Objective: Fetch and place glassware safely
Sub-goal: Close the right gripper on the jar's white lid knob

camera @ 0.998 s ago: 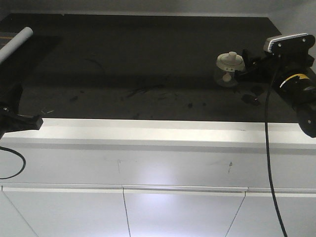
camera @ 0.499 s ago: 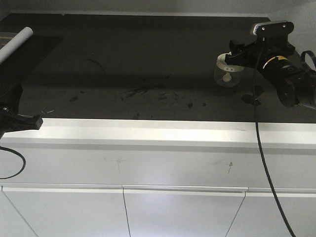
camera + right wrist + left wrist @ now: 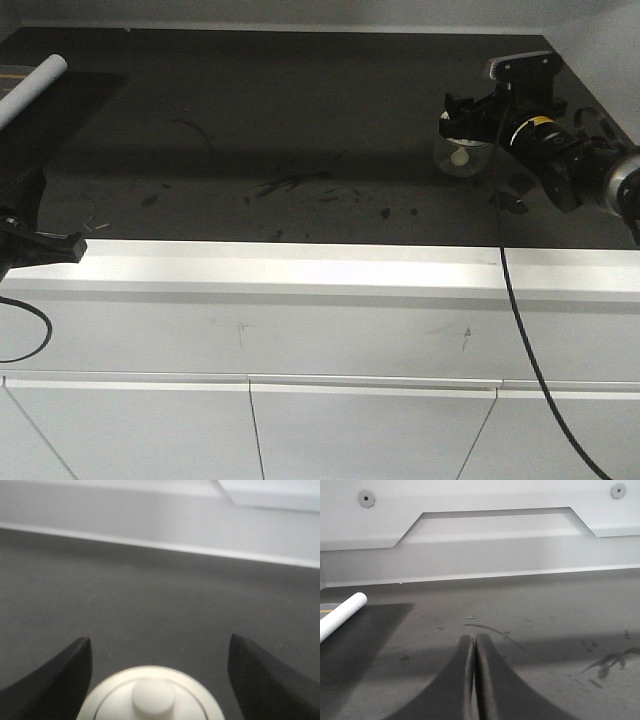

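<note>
Nearest, below and in front of the glass jar (image 3: 458, 158): white cabinet doors (image 3: 250, 430), unmarked, then a bright white front ledge (image 3: 300, 262) running the full width; hanging over that ledge, below the jar, a black cable (image 3: 505, 300).

Far to the left of the jar, at the ledge: the left gripper (image 3: 473, 639), pressed together along one thin seam, pinching nothing; just beyond it, a white tube (image 3: 35, 88) lying aslant.

Between that tube and the jar: wide bare dark countertop (image 3: 300, 120), marked only by scuff marks (image 3: 295, 182) and small specks; more specks just right of the jar and a little nearer.

On the wrist just right of the jar: a small yellow label (image 3: 540, 122), too small to read; no other writing legible anywhere.

At the jar itself: standing upright on the countertop towards its right end, cream-white lid (image 3: 152, 695) on, round knob at the centre; straddled by the right gripper (image 3: 159, 639), spread wide, one dark finger off each side of the lid; touching or not, cannot tell.

Beyond the jar: a further stretch of bare countertop, then the white back wall (image 3: 480, 555) with a shallow flat-topped recess and two round screw holes (image 3: 366, 498) up near its top corners.
</note>
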{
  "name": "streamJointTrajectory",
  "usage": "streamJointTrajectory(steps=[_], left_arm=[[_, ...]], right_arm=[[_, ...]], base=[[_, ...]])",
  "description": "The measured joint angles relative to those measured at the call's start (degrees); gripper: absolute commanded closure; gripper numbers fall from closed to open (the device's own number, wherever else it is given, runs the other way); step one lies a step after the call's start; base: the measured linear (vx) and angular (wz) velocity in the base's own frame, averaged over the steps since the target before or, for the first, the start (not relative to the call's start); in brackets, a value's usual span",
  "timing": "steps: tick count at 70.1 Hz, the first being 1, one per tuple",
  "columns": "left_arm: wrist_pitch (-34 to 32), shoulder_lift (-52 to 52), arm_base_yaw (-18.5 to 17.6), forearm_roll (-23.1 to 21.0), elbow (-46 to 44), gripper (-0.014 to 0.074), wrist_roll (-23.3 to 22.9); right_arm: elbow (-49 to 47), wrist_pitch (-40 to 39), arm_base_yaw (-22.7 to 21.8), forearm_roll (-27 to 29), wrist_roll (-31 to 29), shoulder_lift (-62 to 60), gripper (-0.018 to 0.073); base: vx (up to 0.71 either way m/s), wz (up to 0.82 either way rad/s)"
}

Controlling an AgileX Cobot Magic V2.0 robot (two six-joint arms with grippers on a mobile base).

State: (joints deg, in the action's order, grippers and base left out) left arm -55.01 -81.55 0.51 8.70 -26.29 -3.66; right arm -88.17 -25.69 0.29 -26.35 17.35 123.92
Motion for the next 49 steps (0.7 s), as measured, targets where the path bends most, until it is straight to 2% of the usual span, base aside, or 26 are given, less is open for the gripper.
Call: streamJointTrajectory(steps=[11, 20, 27, 33, 44, 49], left_arm=[[0.00, 0.00, 0.00, 0.00, 0.00, 0.0603, 0.00], [0.00, 0.00, 0.00, 0.00, 0.00, 0.0603, 0.00], [0.00, 0.00, 0.00, 0.00, 0.00, 0.0603, 0.00], [0.00, 0.00, 0.00, 0.00, 0.00, 0.0603, 0.00], [0.00, 0.00, 0.00, 0.00, 0.00, 0.0603, 0.00], [0.00, 0.00, 0.00, 0.00, 0.00, 0.0603, 0.00]], right_arm=[[0.00, 0.05, 0.00, -0.17, 0.19, 1.72, 0.0032], [-0.24, -1.10, 0.00, -0.17, 0.49, 2.18, 0.0086], [-0.24, -1.44, 0.18, -0.17, 0.49, 2.29, 0.0176], [-0.24, -1.66, 0.18, -0.22, 0.49, 2.36, 0.0290], [-0.31, -1.72, 0.18, -0.24, 0.49, 2.36, 0.0575], [-0.31, -1.65, 0.18, -0.19, 0.49, 2.36, 0.0570]], base=[[0.00, 0.00], [0.00, 0.00], [0.00, 0.00], [0.00, 0.00], [0.00, 0.00], [0.00, 0.00]])
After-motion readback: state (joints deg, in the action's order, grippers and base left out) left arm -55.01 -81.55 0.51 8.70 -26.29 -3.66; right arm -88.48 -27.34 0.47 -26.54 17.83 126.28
